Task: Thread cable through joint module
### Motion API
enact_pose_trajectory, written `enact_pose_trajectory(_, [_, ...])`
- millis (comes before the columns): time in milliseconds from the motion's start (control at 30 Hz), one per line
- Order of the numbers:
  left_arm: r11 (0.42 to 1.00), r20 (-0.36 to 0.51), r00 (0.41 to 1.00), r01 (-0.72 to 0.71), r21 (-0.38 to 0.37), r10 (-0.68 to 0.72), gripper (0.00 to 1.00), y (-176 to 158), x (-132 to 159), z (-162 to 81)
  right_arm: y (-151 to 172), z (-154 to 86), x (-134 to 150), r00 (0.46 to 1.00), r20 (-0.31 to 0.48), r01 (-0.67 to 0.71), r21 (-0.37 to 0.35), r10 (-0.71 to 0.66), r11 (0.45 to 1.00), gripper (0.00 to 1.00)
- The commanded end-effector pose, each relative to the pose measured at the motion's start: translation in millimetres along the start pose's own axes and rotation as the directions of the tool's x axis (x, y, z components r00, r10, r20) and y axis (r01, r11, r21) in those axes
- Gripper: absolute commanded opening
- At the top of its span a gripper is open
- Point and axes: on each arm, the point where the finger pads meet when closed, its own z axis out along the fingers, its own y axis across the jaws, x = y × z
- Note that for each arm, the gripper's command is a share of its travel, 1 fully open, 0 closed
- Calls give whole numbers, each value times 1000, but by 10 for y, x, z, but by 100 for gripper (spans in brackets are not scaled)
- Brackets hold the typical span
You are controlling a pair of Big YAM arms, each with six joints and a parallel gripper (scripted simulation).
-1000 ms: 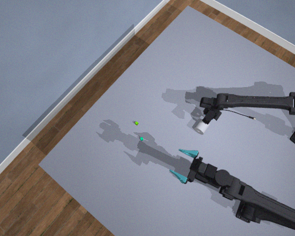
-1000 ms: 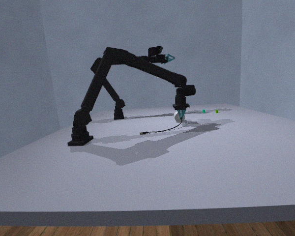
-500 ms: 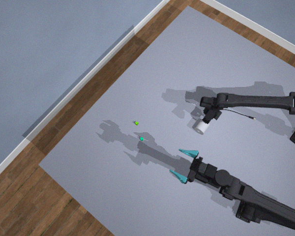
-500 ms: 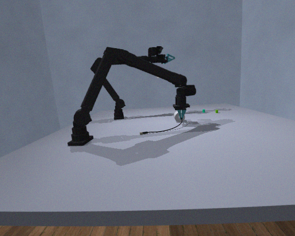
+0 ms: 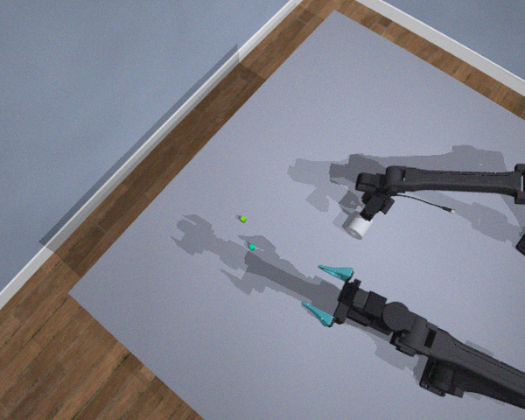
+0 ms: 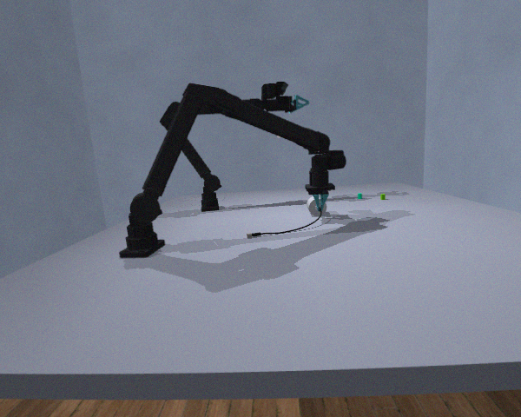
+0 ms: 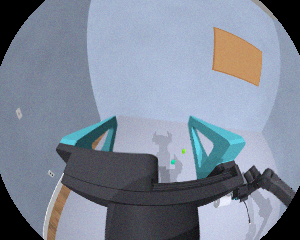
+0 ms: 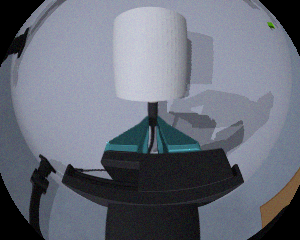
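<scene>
The joint module (image 5: pixel 359 226) is a white cylinder lying on its side on the table; it also shows in the right wrist view (image 8: pixel 150 54) and in the exterior view (image 6: pixel 314 205). The thin black cable (image 5: pixel 421 199) trails from the module's near end to its plug (image 5: pixel 448 210), which lies on the table (image 6: pixel 253 237). My right gripper (image 8: pixel 152 120) is shut on the cable (image 8: pixel 150 116) right at the module's near end, fingers pointing down (image 6: pixel 319 200). Whether the cable enters the shaft is hidden. My left gripper (image 5: pixel 327 293) (image 6: pixel 300 102) is open and empty, held high above the table.
Two small green blocks (image 5: pixel 242 219) (image 5: pixel 252 247) sit on the table beyond the left gripper. The right arm's base (image 6: pixel 141 244) and the left arm's base (image 6: pixel 210 201) stand at the table's right side in the top view. The table edge borders wooden floor (image 5: pixel 131 171).
</scene>
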Motion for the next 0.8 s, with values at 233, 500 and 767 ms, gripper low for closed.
enact_pose_trajectory(233, [1000,16,1000,-11,-1,11,96,10,-134,24,-149,-169,-366,1000,17,11,36,-12,999,0])
enact_pose_trajectory(500, [1000,16,1000,-11,-1,11,96,10,-134,24,-36,-122,-286,1000,8,22,18,-22,1000,32])
enact_pose_trajectory(767, [1000,16,1000,-11,-1,11,96,10,-134,24,-43,-123,-273,1000,8,20,18,-20,1000,32])
